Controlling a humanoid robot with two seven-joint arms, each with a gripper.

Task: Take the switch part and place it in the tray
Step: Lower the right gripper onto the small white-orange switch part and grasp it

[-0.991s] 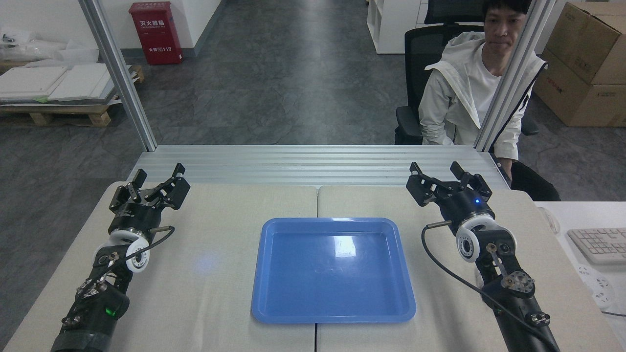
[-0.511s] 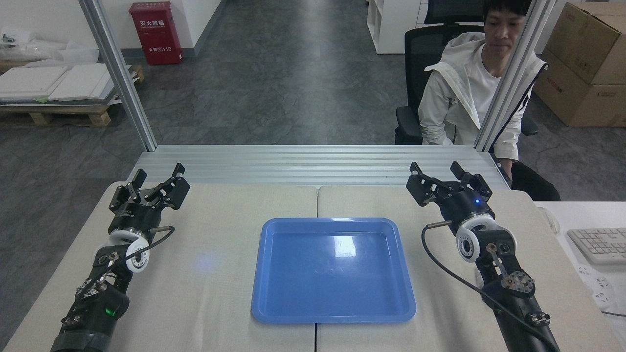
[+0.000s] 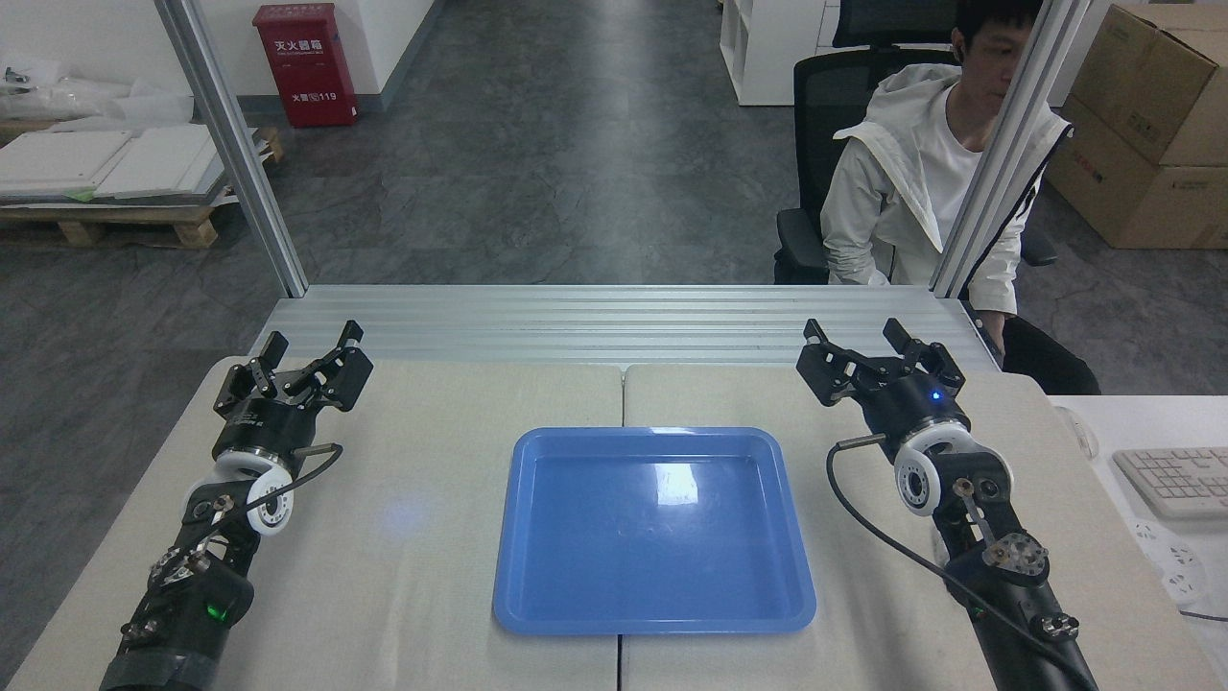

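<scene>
The blue tray [image 3: 537, 461] lies in the middle of the table with nothing in it. No switch part shows anywhere in the head view. My left gripper [image 3: 314, 338] is held open over the table's far left, well to the left of the tray. My right gripper [image 3: 854, 332] is held open over the far right, beyond the tray's right corner. Neither gripper has anything between its fingers.
A person in a white jacket [image 3: 911, 182] sits on a chair just behind the table's far right corner. Two slanted aluminium posts [image 3: 240, 163] rise from the far edge. A keyboard [image 3: 1175, 480] lies on a white desk to the right.
Both arms and the tray stay where they were. Only the seated person's head has shifted slightly to the right.
</scene>
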